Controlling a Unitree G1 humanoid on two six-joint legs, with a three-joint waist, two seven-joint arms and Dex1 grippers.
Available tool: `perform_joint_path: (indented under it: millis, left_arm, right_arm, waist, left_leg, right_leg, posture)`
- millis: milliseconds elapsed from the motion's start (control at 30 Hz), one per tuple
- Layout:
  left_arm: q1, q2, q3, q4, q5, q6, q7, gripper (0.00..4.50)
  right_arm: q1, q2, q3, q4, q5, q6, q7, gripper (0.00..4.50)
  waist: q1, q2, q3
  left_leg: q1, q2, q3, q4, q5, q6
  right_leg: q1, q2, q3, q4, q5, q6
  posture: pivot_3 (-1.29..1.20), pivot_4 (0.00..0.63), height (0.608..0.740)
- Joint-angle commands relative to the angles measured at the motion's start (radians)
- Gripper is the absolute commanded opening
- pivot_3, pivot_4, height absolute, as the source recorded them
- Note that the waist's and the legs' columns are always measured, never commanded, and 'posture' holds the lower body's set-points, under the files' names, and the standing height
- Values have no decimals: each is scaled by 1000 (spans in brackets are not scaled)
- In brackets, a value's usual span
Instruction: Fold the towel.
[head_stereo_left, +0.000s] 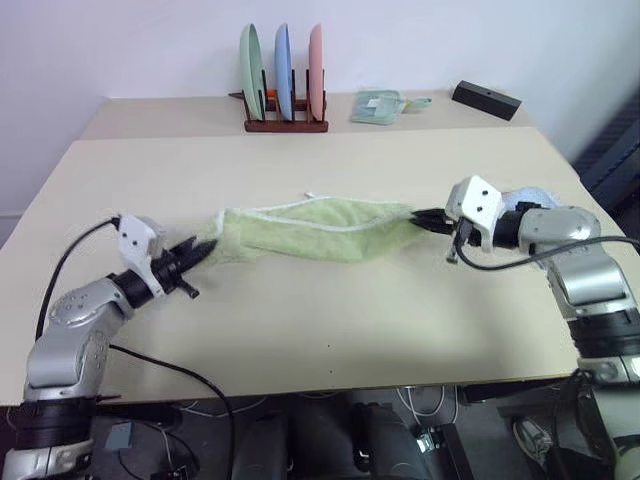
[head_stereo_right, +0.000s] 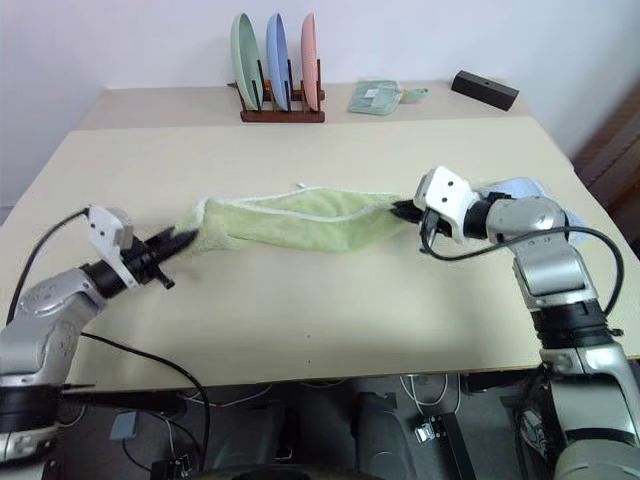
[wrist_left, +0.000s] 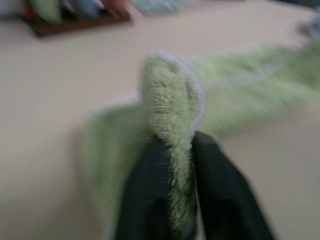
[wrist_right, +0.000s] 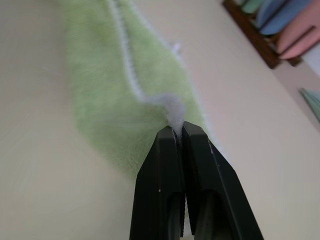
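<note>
Left eye view: you are stretching the towel (head_stereo_left: 318, 232) sideways, left gripper (head_stereo_left: 203, 249) and right gripper (head_stereo_left: 424, 219) each pinching one end.

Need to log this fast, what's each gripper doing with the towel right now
Left gripper: closed on one end of the towel, cloth between its fingers.
Right gripper: shut on the towel's white edging at the other end.

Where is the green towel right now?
The towel stretches across the table's middle, in front of the plate rack, pinched between the left gripper and right gripper.
</note>
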Motion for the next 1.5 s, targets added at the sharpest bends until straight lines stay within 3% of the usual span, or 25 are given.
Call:
perform_joint_path:
  millis: [33,133,333,433,500,667,1000,1100,1300,1500]
  left_arm:
    - [42,48,4,-84,-23,48,-44,2414]
    - [88,97,12,-126,-17,78,-73,3888]
    - [160,160,45,-244,-94,181,-114,3888]
    - [138,155,4,-291,-40,205,-32,3888]
    - [112,153,-81,-299,93,146,33,3888]
    - [24,90,-264,-322,285,211,213,3888]
    - [41,43,-334,-363,401,370,340,3888]
    - [39,41,-269,-364,387,375,345,3082]
    - [47,81,-212,-346,379,348,307,111]
    - [80,128,-136,-382,297,306,178,17]
  right_arm:
    - [22,-32,-13,-54,5,9,29,0]
    - [36,-39,-8,-73,5,20,46,0]
    - [45,-28,-6,-78,-4,24,38,0]
    - [50,-28,-7,-71,-3,18,41,0]
    - [47,-27,-7,-61,-4,13,42,0]
    - [47,-19,1,-39,-10,2,41,0]
    - [48,-7,10,-15,-13,-15,44,0]
    - [45,0,17,-3,-17,-27,49,0]
    - [53,7,24,-13,-19,-25,49,0]
    - [56,-21,8,-42,15,-6,88,0]
  waist:
    - [-2,0,0]
    - [-5,0,0]
    - [-3,0,0]
    - [3,0,0]
    - [4,0,0]
    - [1,0,0]
    - [-2,0,0]
    - [-2,0,0]
    - [-3,0,0]
    - [-2,0,0]
  left_leg:
    - [0,0,0,0,0,0]
    - [0,1,0,0,0,0]
    - [0,1,0,-1,0,0]
    - [0,0,0,-1,0,0]
    - [0,0,0,0,0,0]
    - [3,0,0,-1,0,0]
    - [9,1,0,-1,0,1]
    - [9,1,0,-1,0,1]
    - [9,1,0,-2,0,1]
    - [8,1,0,-2,0,1]
  right_leg:
    - [0,0,0,0,0,0]
    - [-1,1,0,0,0,0]
    - [-1,1,0,0,0,0]
    - [-1,1,0,-1,0,0]
    - [1,1,0,-1,0,0]
    - [4,2,0,-2,0,0]
    - [8,2,0,-2,0,0]
    - [9,2,0,-2,0,0]
    - [8,2,0,-2,0,0]
    - [8,1,0,-3,0,0]
  posture:
    - [0,150,740]
    - [0,150,740]
    - [0,150,740]
    - [0,150,740]
    - [0,150,740]
    - [0,150,740]
    - [0,150,740]
    - [0,150,740]
    - [0,150,740]
    - [0,150,740]
